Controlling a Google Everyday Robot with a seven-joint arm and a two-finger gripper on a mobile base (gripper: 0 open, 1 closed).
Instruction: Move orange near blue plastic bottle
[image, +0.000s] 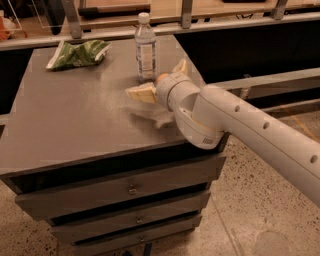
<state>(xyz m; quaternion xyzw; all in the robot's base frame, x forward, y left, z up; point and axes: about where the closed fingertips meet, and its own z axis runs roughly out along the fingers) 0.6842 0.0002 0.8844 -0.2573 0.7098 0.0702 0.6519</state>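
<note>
A grey cabinet fills the left and middle of the frame, its flat worktop (75, 117) bare and dull, with three drawers (131, 189) stacked in its front face below. It stands on a speckled floor (245, 215) that shows in the lower right.

A thick pale arm (250, 125) runs in from the right edge and slopes up to the middle of the frame, crossing the right edge of the worktop. At its tip the end effector (156, 77) sits low over the worktop's right rear part, with its two cream fingers spread wide apart: one points left, just above the surface, and the other points up and to the right. It has hold of nothing.

A crumpled green snack bag (77, 53) lies in the upper left, near the worktop's far left corner, well apart from everything else.

The blue plastic bottle (145, 47) stands upright near the far edge, top centre of the frame, white cap on.

The orange (161, 78) rests on the worktop just beside the bottle's base, on its right, in the gap between the spread fingers; only its top shows above the wrist. Whether it touches the bottle cannot be told.
</note>
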